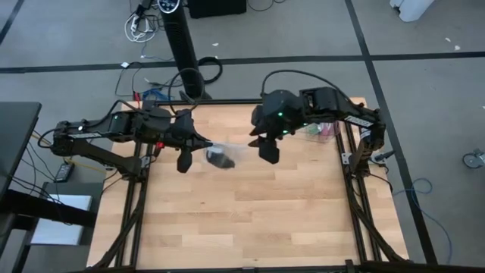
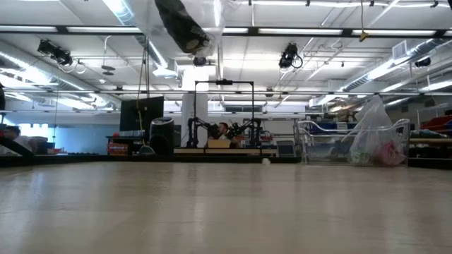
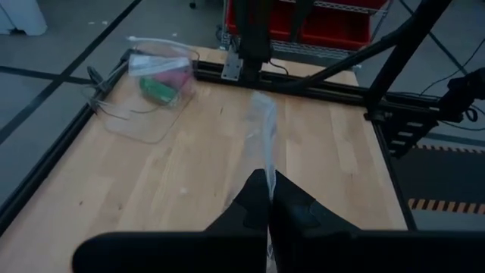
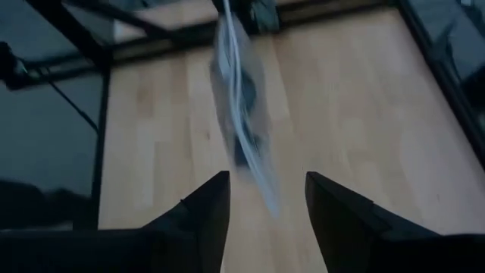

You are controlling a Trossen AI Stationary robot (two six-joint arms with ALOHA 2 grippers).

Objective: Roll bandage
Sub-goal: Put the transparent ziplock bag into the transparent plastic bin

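Note:
The bandage [image 1: 220,158] is a small dark roll inside a clear plastic bag [image 1: 224,154] held in the air over the far middle of the table. In the low view the bag [image 2: 189,21] and dark roll [image 2: 180,25] hang high above the tabletop. My left gripper [image 1: 201,143] is shut on the bag at its left. My right gripper [image 1: 267,149] is open and empty to the bag's right, its fingers [image 4: 204,208] pointing at the bag [image 4: 241,114] without touching it. My left gripper pinches an edge of the clear bag [image 3: 266,173] between its two shut fingers, coming level from the table's left side. The bag stretches away from the fingertips, lifted clear of the table, with the dark roll sagging in its far part.
A clear plastic bin [image 1: 322,127] with a bag and pink and green items stands at the table's far right corner; it also shows in the left wrist view [image 3: 155,83] and the low view [image 2: 353,141]. Black frame rails [image 1: 348,163] run along the table's sides.

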